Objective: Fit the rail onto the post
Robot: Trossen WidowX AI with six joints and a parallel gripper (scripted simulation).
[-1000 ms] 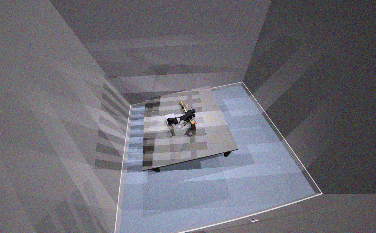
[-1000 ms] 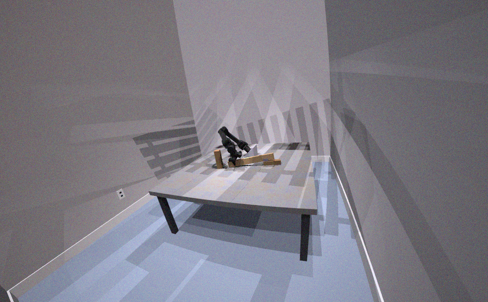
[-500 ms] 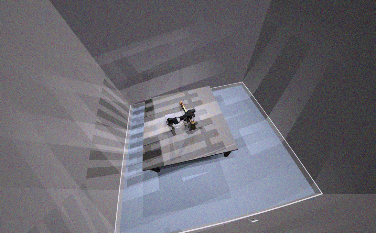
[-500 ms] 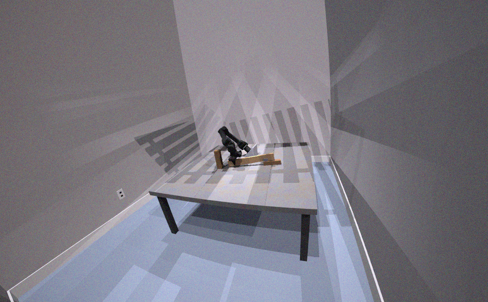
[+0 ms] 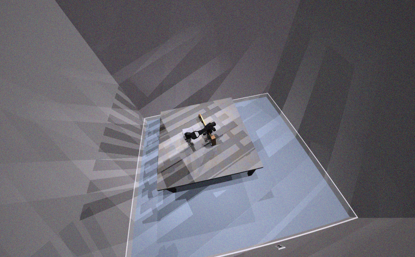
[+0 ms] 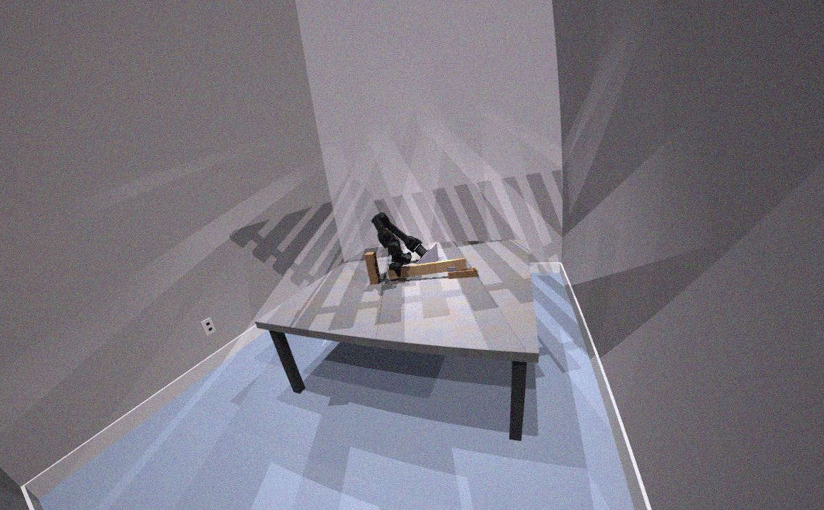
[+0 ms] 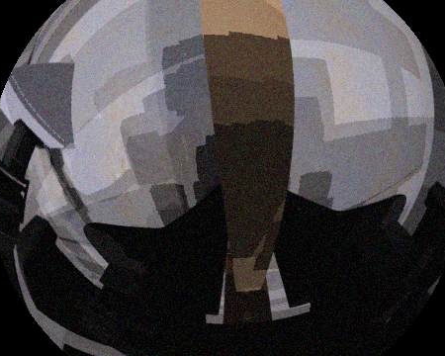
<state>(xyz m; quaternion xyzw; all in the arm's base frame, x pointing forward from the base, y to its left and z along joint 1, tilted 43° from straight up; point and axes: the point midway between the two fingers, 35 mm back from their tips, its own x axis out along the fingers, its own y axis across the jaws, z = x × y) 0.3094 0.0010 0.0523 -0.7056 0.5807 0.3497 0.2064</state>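
The long wooden rail [image 5: 202,119] [image 6: 436,266] [image 7: 252,74] slopes down toward the post, its near end low, at or close above the table. Its far end is raised, at the bracket on the low footboard block [image 6: 465,273]. My gripper [image 6: 397,271] [image 7: 242,186] is shut on the rail near its near end, one finger on each side. The short wooden post [image 5: 213,140] [image 6: 372,267] stands upright just beyond that end, with a small gap between them in the exterior view. The pegs are too small to make out, and the rail's end holes are hidden.
The grey table [image 5: 224,159] [image 6: 465,323] carries everything, crossed by striped shadows. The arm's base [image 5: 188,135] stands to one side of the rail, by a pale angled panel [image 6: 429,255] [image 7: 49,89]. The arm reaches over the rail and hides part of it in the top and exterior views.
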